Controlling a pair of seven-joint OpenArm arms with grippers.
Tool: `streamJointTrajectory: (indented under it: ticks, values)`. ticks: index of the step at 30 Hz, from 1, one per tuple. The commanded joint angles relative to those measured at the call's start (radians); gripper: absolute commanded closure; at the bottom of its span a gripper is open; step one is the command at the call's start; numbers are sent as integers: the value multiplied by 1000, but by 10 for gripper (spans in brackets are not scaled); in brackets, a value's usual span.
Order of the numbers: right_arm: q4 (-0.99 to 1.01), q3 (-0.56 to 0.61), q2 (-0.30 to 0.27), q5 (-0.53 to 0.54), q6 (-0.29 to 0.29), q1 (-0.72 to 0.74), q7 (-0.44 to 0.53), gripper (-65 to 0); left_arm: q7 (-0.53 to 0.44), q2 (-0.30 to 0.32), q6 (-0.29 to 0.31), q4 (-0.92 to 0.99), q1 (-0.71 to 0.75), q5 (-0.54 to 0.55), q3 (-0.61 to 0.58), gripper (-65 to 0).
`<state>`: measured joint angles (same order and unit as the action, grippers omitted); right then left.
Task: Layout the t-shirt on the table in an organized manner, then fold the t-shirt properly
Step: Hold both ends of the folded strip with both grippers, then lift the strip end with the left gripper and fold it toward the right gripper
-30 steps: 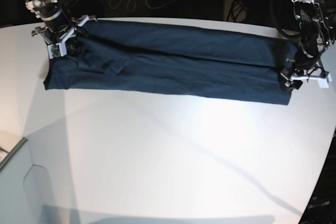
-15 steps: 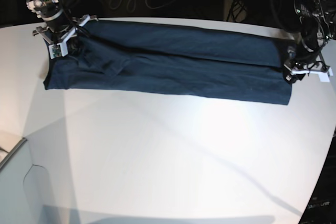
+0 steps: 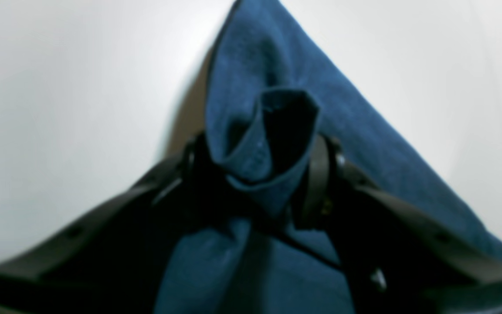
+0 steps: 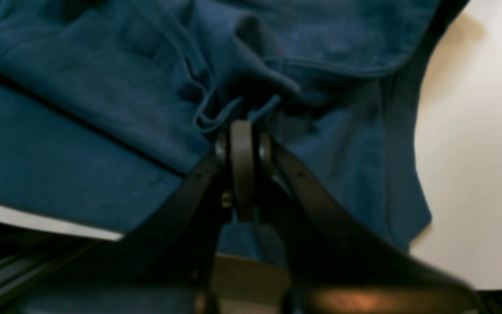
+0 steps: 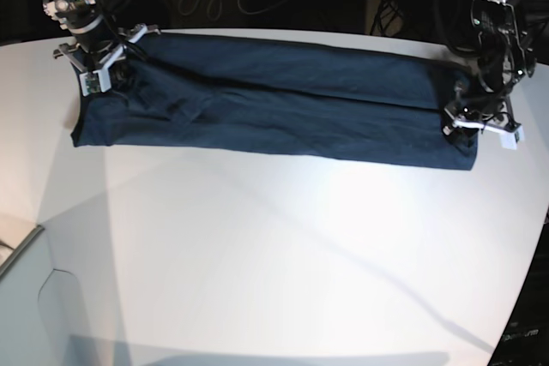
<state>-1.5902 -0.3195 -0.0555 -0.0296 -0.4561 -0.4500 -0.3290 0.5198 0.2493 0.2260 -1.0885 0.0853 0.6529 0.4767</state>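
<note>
No readable brand, label or writing showed anywhere – wrist views were too blurred for print, and no neck label was visible.

Going L to R in the base view: the right gripper point(image 5: 101, 73) sat at the far-left end of the t-shirt point(image 5: 274, 105), on its upper corner near the table's back edge. In the right wrist view its fingers point(image 4: 242, 148) were pressed together w/ a pinch of bunched navy fabric point(image 4: 242, 104) caught at the tips – clamped on the t-shirt, cloth rumpled and seamed around the grip.

The t-shirt lay as a long, narrow dark-blue band across the back part of the white table point(image 5: 274, 255), folded lengthwise, w/ a crease running along its middle and some wrinkles toward the left end. The front part of the table was bare white w/ arm shadows crossing it.

At the far-right end the left gripper point(image 5: 479, 122) was down at the shirt's corner. Left wrist view – jaws partway apart, one dark finger point(image 3: 318, 183) each side of an upright rolled hem fold point(image 3: 273, 144). The fold stood between the fingers, the right finger touching or nearly so; couldn't tell whether it was truly gripped or just bracketed, focus too soft. Beyond the fold the shirt edge point(image 3: 277, 52) ran away over the table point(image 3: 81, 87).
</note>
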Motion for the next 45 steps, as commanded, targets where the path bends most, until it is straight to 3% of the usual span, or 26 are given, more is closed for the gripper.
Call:
streamJointTrajectory:
  ticks: [1, 7, 18, 19, 21, 22, 25, 31, 38, 45]
  values:
    - [-16, -2, -8, 4, -2, -7, 20, 0, 55, 2, -23, 5, 6, -51, -2, -267]
    - [-5, -2, -8, 4, -2, 0, 20, 0, 55, 2, -21, -8, 8, -63, 3, -156]
    - [115, -2, -10, 4, -2, 55, 23, 0, 63, 2, -32, -224, 60, -71, 3, -147]
    - [115, -2, -10, 4, -2, 55, 23, 0, 58, 2, -32, -239, 66, -71, 3, -126]
    - [115, -2, -10, 4, -2, 55, 23, 0, 61, 2, -37, -266, 70, -72, 1, -13]
    - [115, -2, -10, 4, -2, 55, 23, 0, 63, 2, -53, -275, 72, -72, -2, 0]
    - [115, -2, -10, 4, -2, 63, 23, 0, 63, 0, -101, -299, 74, -72, -3, 0]
    - [129, -2, -8, 4, -2, 76, 20, 0, 58, -64, -103, -459, 136, -80, -11, -1]
    - [129, -2, -8, 4, -2, 76, 21, 0, 56, -186, -103, -710, 206, -259, -195, -1]
    - [129, -2, -8, 4, -2, 76, 20, 0, 55, -278, -110, -735, 207, -460, -507, -1]
